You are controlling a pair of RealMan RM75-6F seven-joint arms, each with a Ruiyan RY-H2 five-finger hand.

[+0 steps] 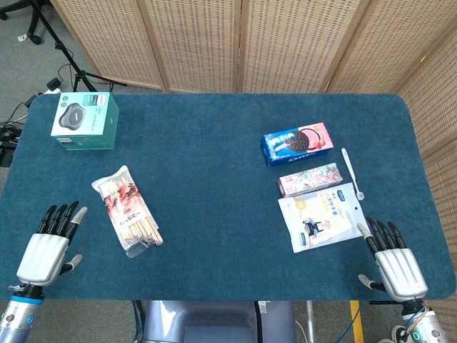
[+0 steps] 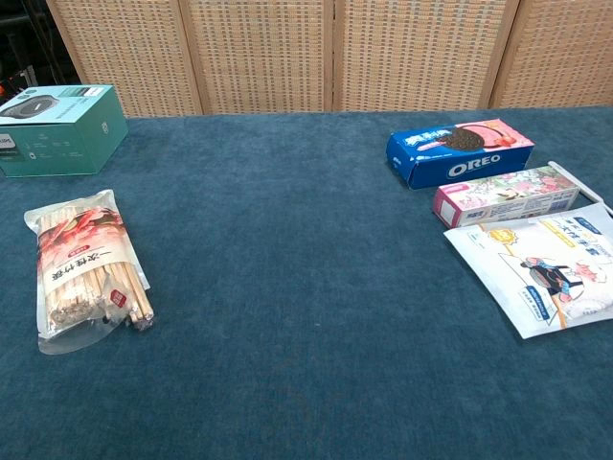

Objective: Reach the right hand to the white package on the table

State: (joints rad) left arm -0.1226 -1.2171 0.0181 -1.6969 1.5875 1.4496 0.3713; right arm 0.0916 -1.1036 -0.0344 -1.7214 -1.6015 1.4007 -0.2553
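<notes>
The white package (image 1: 321,216) lies flat on the blue table (image 1: 214,143), right of centre near the front; it shows in the chest view too as the white package (image 2: 551,270) at the right edge. My right hand (image 1: 394,263) hovers at the front right corner, fingers apart, holding nothing, just right of and behind the package's near corner without touching it. At the front left corner my left hand (image 1: 50,246) hovers with fingers spread and empty. Neither hand shows in the chest view.
A pink floral box (image 1: 309,179) and an Oreo box (image 1: 297,143) lie just beyond the package. A white spoon (image 1: 352,171) lies to their right. A bag of chopsticks (image 1: 128,211) sits at left, a teal box (image 1: 86,121) at the far left corner.
</notes>
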